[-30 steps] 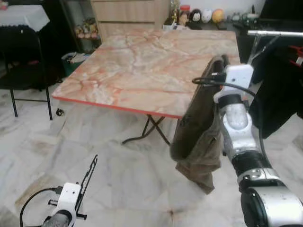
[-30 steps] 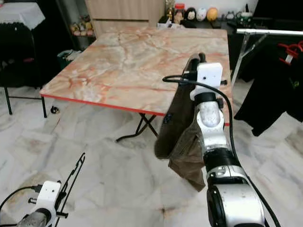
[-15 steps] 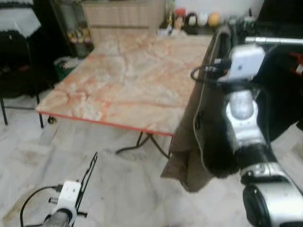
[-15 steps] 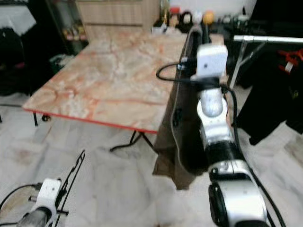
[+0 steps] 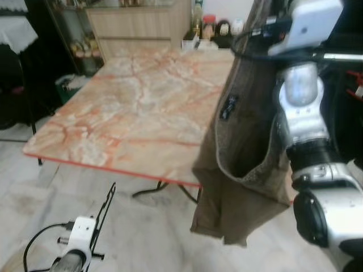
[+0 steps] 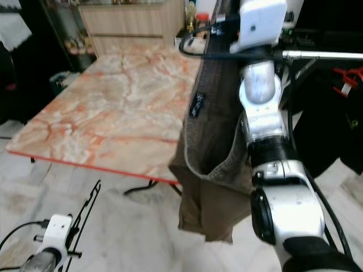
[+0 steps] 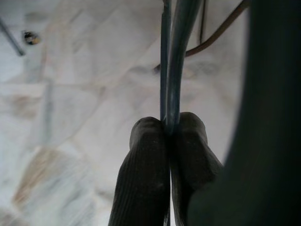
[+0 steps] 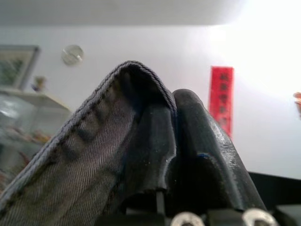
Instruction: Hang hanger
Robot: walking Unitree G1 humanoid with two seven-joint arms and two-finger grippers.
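One brown garment [image 5: 244, 153] hangs from the raised right hand [image 8: 171, 141], draping down beside the silver arm, in front of the marble tabletop's [image 5: 130, 107] near right corner. The right hand's fingers are clenched on the cloth's top seam. A metal rail [image 6: 320, 55] with dark clothes stands just behind. Low over the floor, the left hand [image 7: 165, 155] is clenched on a thin black hanger [image 5: 105, 212].

A brown pair of shorts [image 5: 241, 164] hangs lifted in the air, its waistband edge pinched in the right claw [image 8: 171, 141] and the cloth drooping in folds beside the worktop [image 5: 136, 107]. A thin black hanger [image 5: 105, 212] stands upright low over the floor, clamped in the left claw [image 7: 168, 136].
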